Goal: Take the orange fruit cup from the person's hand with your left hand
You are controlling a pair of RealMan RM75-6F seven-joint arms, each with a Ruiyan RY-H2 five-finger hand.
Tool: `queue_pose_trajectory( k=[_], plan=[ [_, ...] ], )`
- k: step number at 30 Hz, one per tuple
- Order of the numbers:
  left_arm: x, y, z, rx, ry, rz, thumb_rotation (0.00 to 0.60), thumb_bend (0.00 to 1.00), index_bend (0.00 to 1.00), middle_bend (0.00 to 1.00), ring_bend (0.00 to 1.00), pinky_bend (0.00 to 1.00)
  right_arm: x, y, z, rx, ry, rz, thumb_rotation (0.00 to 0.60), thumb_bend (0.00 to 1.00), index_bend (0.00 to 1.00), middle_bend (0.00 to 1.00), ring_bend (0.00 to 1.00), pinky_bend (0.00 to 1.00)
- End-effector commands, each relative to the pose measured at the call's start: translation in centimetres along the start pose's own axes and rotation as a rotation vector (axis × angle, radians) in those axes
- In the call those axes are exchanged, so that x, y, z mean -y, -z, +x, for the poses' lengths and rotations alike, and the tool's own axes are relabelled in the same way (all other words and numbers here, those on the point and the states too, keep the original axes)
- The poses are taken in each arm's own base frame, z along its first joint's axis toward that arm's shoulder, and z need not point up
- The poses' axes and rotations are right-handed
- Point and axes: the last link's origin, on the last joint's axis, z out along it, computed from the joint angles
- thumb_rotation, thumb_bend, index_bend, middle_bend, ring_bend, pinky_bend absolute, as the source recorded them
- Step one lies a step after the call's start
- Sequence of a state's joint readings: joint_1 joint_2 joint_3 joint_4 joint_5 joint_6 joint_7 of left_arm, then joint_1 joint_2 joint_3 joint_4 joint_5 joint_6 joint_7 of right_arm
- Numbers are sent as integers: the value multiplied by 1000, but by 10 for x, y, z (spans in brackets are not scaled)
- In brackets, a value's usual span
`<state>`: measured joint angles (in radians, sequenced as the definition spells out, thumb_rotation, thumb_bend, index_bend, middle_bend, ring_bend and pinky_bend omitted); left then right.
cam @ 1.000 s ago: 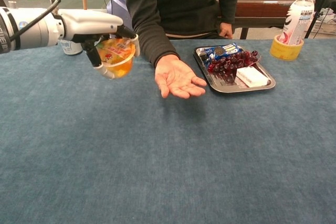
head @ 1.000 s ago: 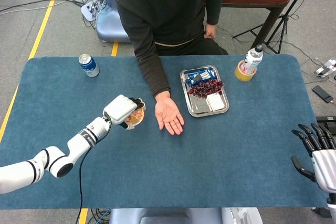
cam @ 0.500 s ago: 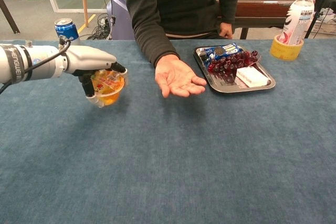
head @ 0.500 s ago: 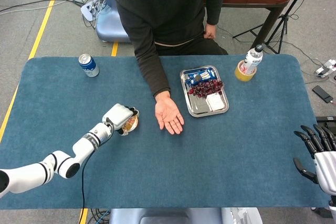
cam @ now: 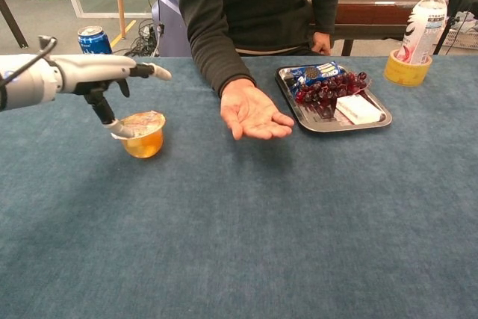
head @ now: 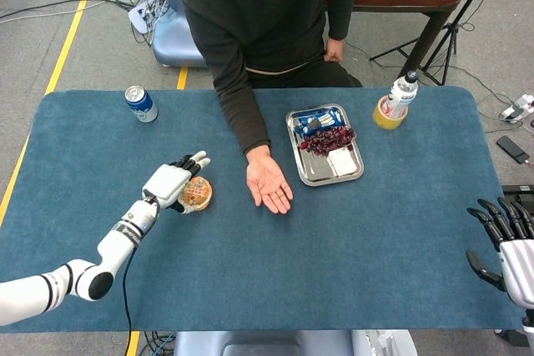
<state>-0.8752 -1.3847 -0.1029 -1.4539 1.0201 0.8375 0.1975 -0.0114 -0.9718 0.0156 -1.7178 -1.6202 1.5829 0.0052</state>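
I see the desk (head: 350, 239), covered in blue cloth, filling most of the head view. The person (head: 267, 14) stands at its upper edge, top centre of the frame, with one person's hand (head: 269, 183) held palm up above the cloth at centre. My left arm (head: 75, 273) enters from the lower left, and my left hand (head: 173, 181) sits left of centre with its fingers spread above the orange fruit cup (cam: 143, 134); in the chest view one finger tip touches the cup rim and the others extend clear above it, so nothing is clasped. The cup stands upright on the cloth, left of the person's palm and apart from it. My right hand (head: 505, 243) is at the lower right edge, fingers spread and holding nothing. A metal tray (head: 306, 172) with grapes lies right of centre. A bottle (head: 402, 93) stands in a yellow tape roll (head: 385, 118) at upper right. A blue can (head: 140, 103) stands at upper left.
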Motion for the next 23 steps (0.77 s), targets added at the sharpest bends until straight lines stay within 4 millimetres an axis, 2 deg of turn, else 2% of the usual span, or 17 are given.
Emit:
queue_pose_trajectory(
  k=[1,5,9,15,19,23],
  plan=[
    [30,48,9,-111,59,133,600,167,0,0,0,203,0,-1,-3,12,-6,2,600,301,181,118,0,75],
    [45,84,7,-179,85,220,600,167,0,0,0,202,1,-3,-5,25,-7,16,600,301,181,118,0,75],
    [62,129,2,-248,66,311,600,167,0,0,0,199,4,-5,-5,37,-8,33,600,301,181,118,0,75],
    [66,178,-10,-295,49,370,600,167,0,0,0,188,10,-4,-10,52,-14,49,600,301,181,118,0,75],
    [60,195,-14,-318,30,367,600,167,0,0,0,176,12,-4,-9,42,-15,50,600,300,181,118,0,75],
    [54,203,-15,-357,31,345,600,167,0,0,0,169,15,-3,-8,34,-14,53,600,301,181,118,0,75]
  ],
)
